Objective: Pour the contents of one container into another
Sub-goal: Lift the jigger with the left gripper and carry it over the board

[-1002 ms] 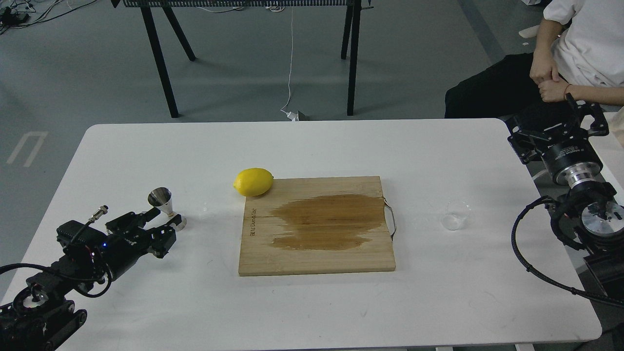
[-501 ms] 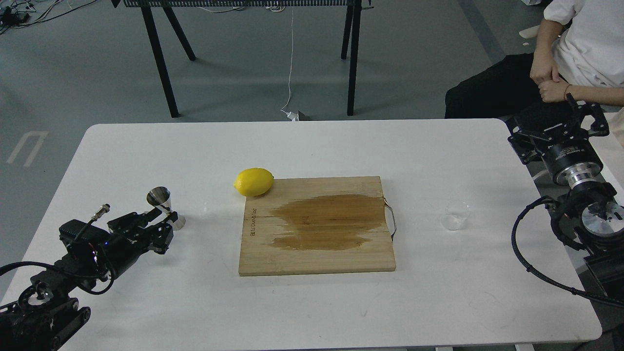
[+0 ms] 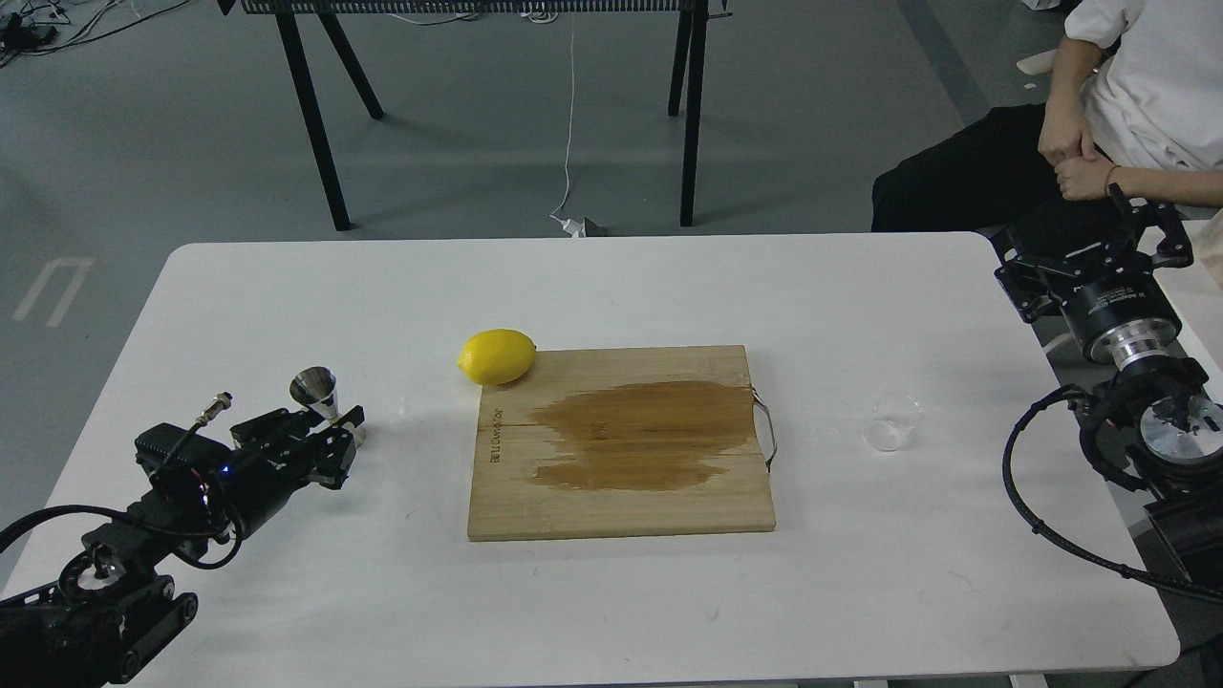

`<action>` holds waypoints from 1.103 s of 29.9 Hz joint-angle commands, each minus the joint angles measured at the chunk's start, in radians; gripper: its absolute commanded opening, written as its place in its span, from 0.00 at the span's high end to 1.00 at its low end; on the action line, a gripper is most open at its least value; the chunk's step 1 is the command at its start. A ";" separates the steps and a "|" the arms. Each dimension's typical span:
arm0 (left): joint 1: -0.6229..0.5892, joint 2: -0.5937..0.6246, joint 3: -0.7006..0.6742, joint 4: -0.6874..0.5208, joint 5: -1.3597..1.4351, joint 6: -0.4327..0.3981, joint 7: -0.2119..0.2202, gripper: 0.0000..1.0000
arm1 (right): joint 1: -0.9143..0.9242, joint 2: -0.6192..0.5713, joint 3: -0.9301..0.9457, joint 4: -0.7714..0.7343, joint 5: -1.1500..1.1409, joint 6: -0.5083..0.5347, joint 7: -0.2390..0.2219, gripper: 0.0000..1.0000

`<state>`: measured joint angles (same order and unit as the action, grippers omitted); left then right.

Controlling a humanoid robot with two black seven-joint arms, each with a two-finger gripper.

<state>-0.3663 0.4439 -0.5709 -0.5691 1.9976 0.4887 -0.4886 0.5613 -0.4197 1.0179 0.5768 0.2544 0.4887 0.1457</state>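
Note:
The steel jigger stands upright on the white table at the left. My left gripper is open right at it, one finger on each side of its lower cone, which is mostly hidden; I cannot tell whether the fingers touch it. The small clear cup stands far to the right, just past the cutting board's metal handle. My right gripper hangs off the table's right edge, well behind the cup, open and holding nothing.
A wooden cutting board with a dark wet stain lies in the middle. A lemon rests against its back left corner. A seated person is at the back right, close to my right arm.
My left gripper has slid forward and to the right, so its fingers now flank the jigger's lower cone. The right arm and the cup have not moved.

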 commanded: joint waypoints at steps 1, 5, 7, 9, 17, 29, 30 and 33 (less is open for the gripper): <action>0.001 0.001 0.000 0.000 0.003 0.000 0.000 0.87 | 0.002 -0.001 -0.001 0.000 -0.001 0.000 0.000 0.00; 0.001 0.002 0.000 0.002 0.003 0.000 0.000 0.93 | 0.000 -0.001 -0.001 0.000 0.000 0.000 0.000 0.00; 0.001 0.002 0.000 0.002 0.001 0.000 0.000 0.94 | 0.000 -0.001 -0.001 0.000 0.000 0.000 0.000 0.00; 0.003 0.004 -0.001 0.000 -0.002 0.000 0.000 0.95 | 0.000 -0.001 0.001 0.000 0.000 0.000 0.000 0.00; -0.051 0.062 0.006 -0.066 0.030 0.000 0.000 0.95 | 0.002 -0.002 0.005 0.015 0.000 0.000 0.002 0.00; -0.347 0.147 0.011 -0.359 0.087 -0.024 0.000 0.95 | -0.124 -0.108 0.079 0.147 0.009 0.000 0.005 0.00; -0.368 0.144 0.014 -0.373 0.089 -0.053 0.000 0.95 | -0.147 -0.109 0.097 0.161 0.009 0.000 0.005 0.00; -0.413 0.081 0.068 -0.403 0.096 -0.099 0.000 0.95 | -0.210 -0.126 0.142 0.204 0.008 0.000 0.005 0.00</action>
<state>-0.7324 0.5813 -0.5484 -0.9418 2.0862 0.4322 -0.4886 0.4099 -0.5290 1.1186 0.7414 0.2631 0.4887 0.1506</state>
